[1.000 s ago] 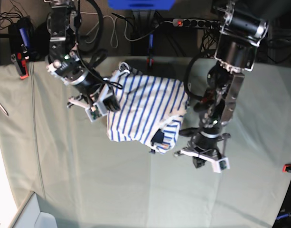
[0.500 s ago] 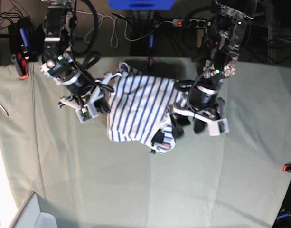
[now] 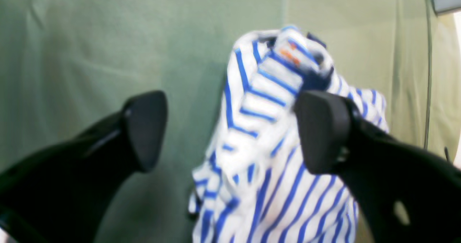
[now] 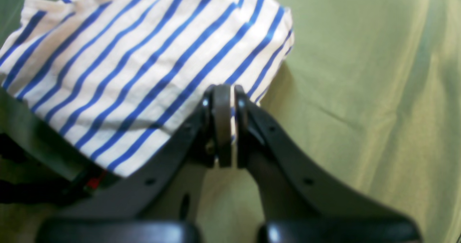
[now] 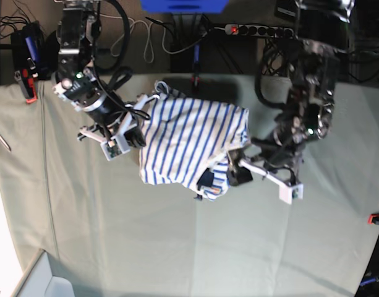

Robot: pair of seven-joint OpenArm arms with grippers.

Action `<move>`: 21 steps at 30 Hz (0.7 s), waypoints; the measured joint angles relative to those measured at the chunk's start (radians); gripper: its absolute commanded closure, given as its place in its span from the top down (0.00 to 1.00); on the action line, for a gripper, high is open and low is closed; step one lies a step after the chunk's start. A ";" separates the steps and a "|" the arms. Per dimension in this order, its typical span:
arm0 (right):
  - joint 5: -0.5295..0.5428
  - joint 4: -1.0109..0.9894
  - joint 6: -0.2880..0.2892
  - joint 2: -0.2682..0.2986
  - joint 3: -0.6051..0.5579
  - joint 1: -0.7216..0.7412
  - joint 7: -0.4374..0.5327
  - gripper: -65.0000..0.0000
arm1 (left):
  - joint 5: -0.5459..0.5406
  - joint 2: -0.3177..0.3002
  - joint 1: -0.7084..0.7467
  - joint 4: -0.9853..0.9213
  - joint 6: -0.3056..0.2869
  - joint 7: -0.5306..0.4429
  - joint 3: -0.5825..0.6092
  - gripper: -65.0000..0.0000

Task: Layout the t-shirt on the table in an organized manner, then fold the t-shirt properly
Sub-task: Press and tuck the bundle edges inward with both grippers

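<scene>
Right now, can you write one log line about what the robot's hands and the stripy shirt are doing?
left gripper: open, beside bunched shirt | right gripper: shut above t-shirt edge | t-shirt: crumpled, not folded | table: under shirt

Black arms (image 5: 84, 86), seemingly white-trimmed wrists, dark cables.

Change vs. earlier views: left gripper (image 5: 248, 170), clamped shut a second ago, now has jaws spread wide; its arm has shifted but is still near the bunched lower right corner of the t-shirt (image 5: 186, 145). The shirt's upper right edge still lies on the table (image 5: 177, 247).
</scene>
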 measured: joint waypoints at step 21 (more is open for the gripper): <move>-0.002 -0.006 0.000 0.000 -0.002 0.025 -0.004 0.00 | -0.036 0.039 -0.098 -0.365 -0.384 0.003 0.002 0.92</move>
